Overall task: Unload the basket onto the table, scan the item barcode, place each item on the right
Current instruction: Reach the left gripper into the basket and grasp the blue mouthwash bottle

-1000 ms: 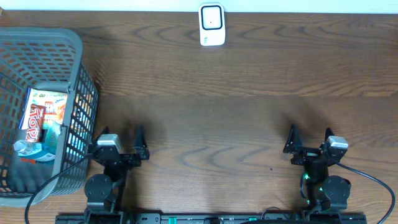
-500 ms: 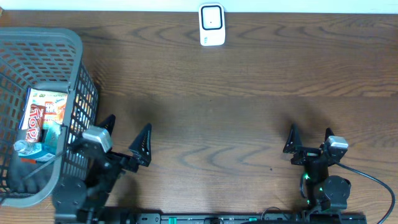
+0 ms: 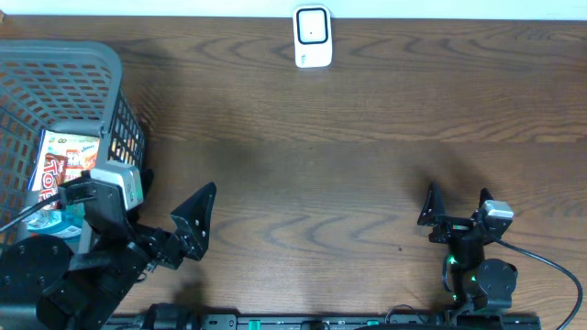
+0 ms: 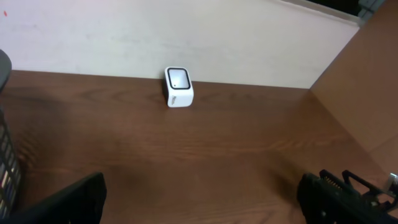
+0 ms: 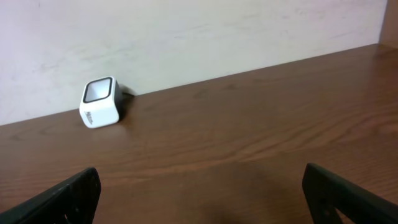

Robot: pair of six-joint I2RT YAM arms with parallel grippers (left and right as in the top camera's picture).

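The barcode scanner [image 3: 312, 37] — a small white unit with a pale, dark-rimmed window — stood at the far edge of the table [image 3: 348, 110], near its middle. A red-and-white snack packet [image 3: 57, 170] lay in the grey basket [image 3: 64, 53] at the table's left end, touched by neither arm; what lay around it was too hidden to name. The left gripper [image 4: 200, 186] hung just beside the basket's right wall, its 2 fingers [image 3: 195, 218] spread wide with nothing between them, facing the scanner. The right gripper [image 3: 457, 203] sat low at the near right of the table, well apart from basket and scanner — its 2 fingers likewise spread wide and empty.
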